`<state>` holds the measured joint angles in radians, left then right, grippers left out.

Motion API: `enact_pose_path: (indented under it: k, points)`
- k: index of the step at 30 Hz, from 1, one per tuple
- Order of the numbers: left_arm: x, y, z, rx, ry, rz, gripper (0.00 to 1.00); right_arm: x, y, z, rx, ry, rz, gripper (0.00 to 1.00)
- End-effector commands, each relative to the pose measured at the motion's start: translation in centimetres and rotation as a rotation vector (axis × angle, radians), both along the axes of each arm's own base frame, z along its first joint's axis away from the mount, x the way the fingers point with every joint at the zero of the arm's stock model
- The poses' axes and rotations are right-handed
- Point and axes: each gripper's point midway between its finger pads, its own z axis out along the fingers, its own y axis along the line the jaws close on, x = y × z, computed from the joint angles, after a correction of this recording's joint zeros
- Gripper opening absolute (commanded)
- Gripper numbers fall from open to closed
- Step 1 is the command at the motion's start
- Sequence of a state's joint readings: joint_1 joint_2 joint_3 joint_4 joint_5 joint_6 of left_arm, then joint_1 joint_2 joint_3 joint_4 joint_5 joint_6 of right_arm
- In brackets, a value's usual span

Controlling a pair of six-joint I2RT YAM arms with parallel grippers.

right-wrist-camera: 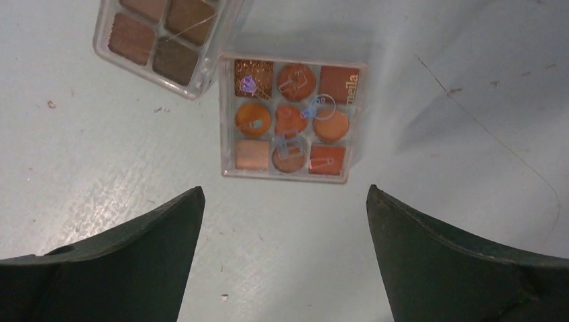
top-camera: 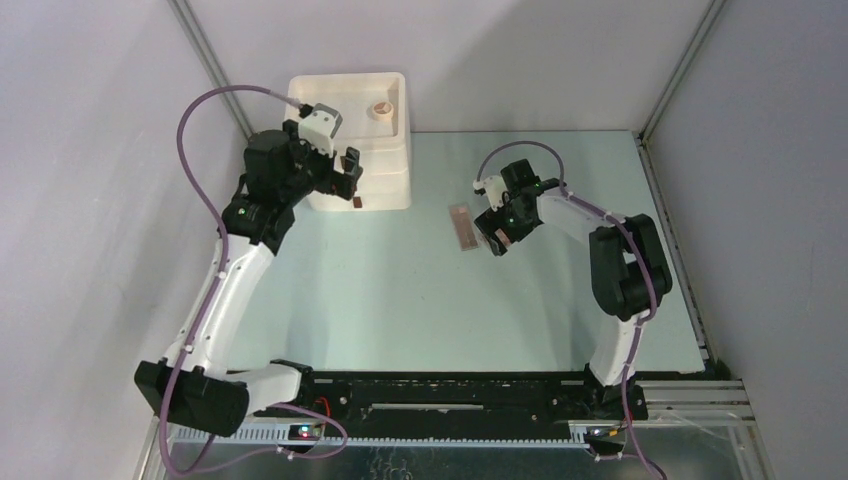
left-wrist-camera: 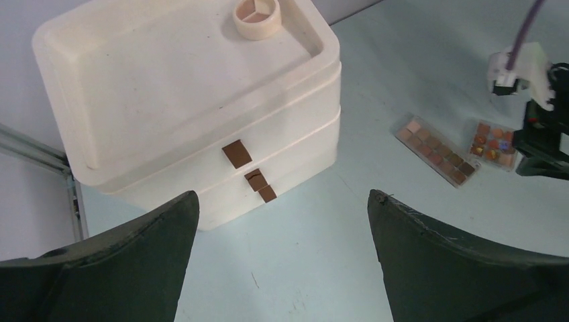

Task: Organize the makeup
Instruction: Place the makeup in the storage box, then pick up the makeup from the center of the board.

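Note:
The makeup in view is two palettes and a round compact. A long pink-brown palette (top-camera: 462, 228) (left-wrist-camera: 436, 150) (right-wrist-camera: 161, 40) lies flat on the table. Touching its end is a square orange palette (right-wrist-camera: 290, 119) (left-wrist-camera: 493, 143). My right gripper (right-wrist-camera: 285, 194) (top-camera: 497, 237) hovers just over the square palette, open, with nothing between its fingers. The round compact (top-camera: 381, 108) (left-wrist-camera: 256, 18) sits on top of the cream drawer box (top-camera: 350, 150) (left-wrist-camera: 168, 87). My left gripper (left-wrist-camera: 282, 198) (top-camera: 348, 172) stands open and empty in front of the box's drawers.
The drawer fronts are shut and carry brown pull tabs (left-wrist-camera: 236, 153). The box stands at the back left, close to a metal frame post (top-camera: 215, 60). Walls enclose the table on three sides.

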<state>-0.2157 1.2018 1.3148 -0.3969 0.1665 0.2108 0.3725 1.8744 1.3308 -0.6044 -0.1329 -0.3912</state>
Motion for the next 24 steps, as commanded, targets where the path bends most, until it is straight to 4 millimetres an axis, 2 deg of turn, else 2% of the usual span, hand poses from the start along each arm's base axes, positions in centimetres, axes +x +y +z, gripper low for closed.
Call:
enact_pose_path:
  k: [1, 16, 20, 22, 24]
  points:
    - [-1.2, -0.6, 1.3, -0.02, -0.071, -0.052, 1.0, 1.6, 0.6, 0.3, -0.019, -0.022, 0.017, 1.0]
    - [-1.9, -1.3, 0.1, -0.052, -0.044, -0.087, 1.0, 1.7, 1.7, -3.1, -0.019, 0.089, 0.034, 0.98]
    - [-2.2, -1.5, 0.0, -0.061, -0.04, -0.095, 1.0, 1.7, 1.2, -3.3, -0.027, 0.094, 0.024, 0.87]
    - [-2.4, -1.6, 0.0, -0.068, -0.042, -0.103, 1.0, 1.8, 0.9, -2.9, -0.018, 0.093, 0.01, 0.77]
    - [-2.7, -1.8, -0.3, -0.074, -0.038, -0.115, 1.0, 2.0, 0.4, -2.1, -0.011, 0.079, -0.009, 0.62]
